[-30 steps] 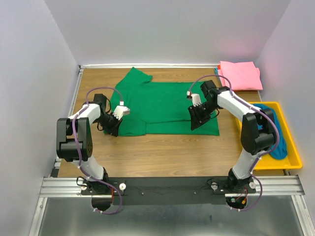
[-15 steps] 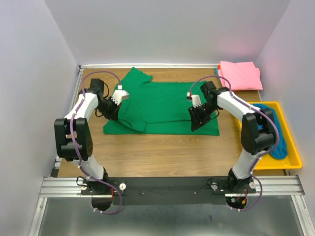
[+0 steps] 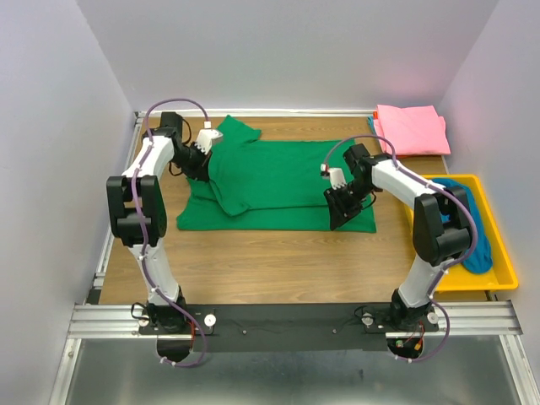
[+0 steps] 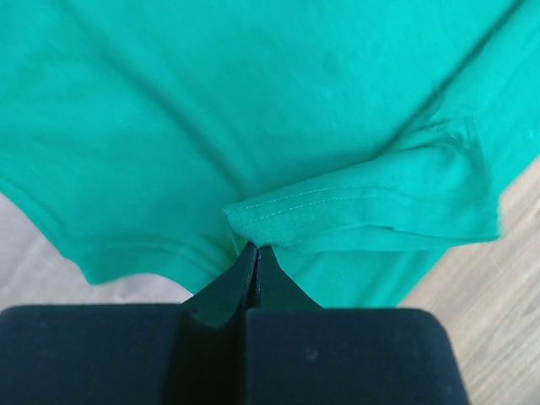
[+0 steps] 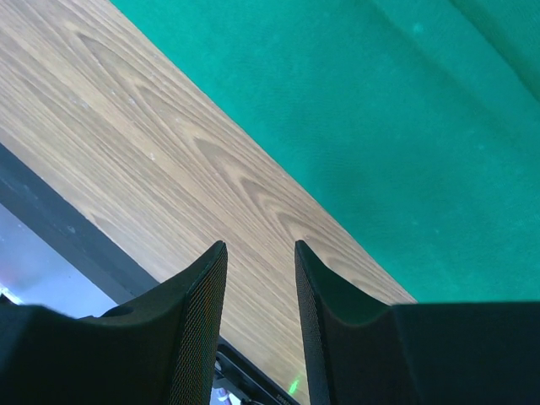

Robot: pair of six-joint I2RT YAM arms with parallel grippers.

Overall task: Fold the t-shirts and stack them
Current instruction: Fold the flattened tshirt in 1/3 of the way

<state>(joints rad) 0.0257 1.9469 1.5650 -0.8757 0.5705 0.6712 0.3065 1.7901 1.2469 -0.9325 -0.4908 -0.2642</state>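
Pinching the green t-shirt (image 3: pixel 278 177) hem, left gripper (image 4: pixel 255 250) clamped tight; shirt spread on table (image 3: pixel 278 253), left side folded over. Right gripper (image 5: pixel 260 253) narrowly parted, empty, at shirt's near-right edge.

The left arm (image 3: pixel 145 173) and right arm (image 3: pixel 403 184) each alternate white link shells with black cylindrical joint housings. A lilac cable (image 3: pixel 175 104) runs outside each arm in loose loops from base to wrist. Both bases are bolted to a black plate (image 3: pixel 287 319) on a slotted aluminium rail (image 3: pixel 105 321) across the bottom of the frame. A white block (image 3: pixel 208 137) sits at each wrist. The left gripper (image 4: pixel 253 253) has matt black fingers tapering to thin edges. The right gripper (image 5: pixel 259 249) has black fingers with finely meshed inner faces.
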